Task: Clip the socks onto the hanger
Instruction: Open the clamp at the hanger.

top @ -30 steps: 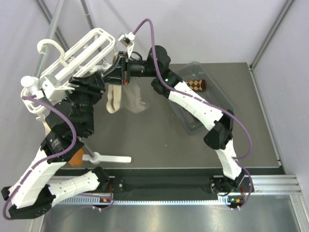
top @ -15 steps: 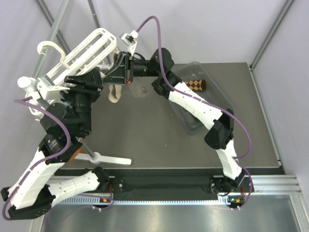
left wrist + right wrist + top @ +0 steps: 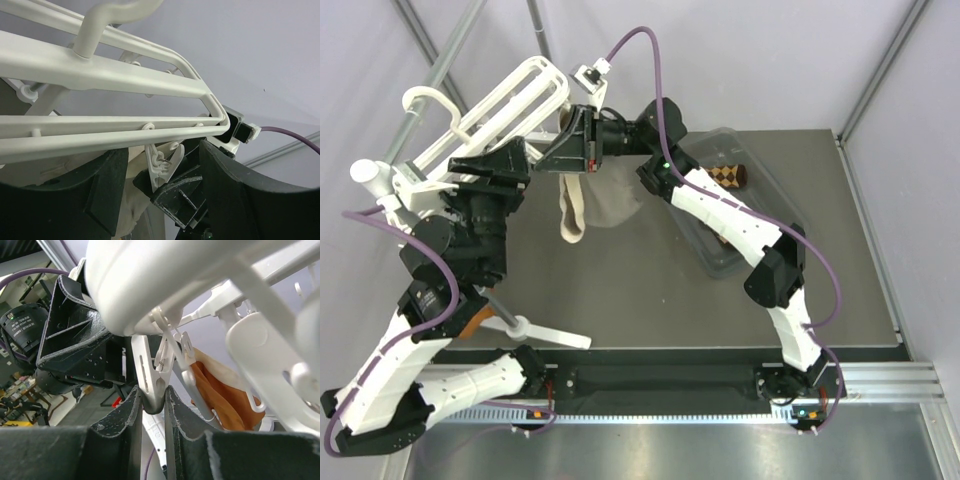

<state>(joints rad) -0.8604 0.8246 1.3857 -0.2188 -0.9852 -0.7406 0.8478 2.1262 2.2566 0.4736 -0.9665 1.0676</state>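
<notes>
The white hanger hangs tilted at the upper left, and its bars cross the left wrist view. My right gripper is shut on a small white clip under the hanger's edge; this clip also shows in the left wrist view. My left gripper is open just below the frame, its jaws wide apart on both sides of that clip. One argyle sock lies in the clear bin. The other argyle sock is out of sight.
A plain grey-beige sock dangles from the hanger between the grippers. A plain orange sock hangs behind the clips. A grey metal pole carries the hanger. The clear bin sits at the right under the right arm.
The hanger and both grippers have hardly moved. The grey-beige sock has swung right and now hangs longer.
</notes>
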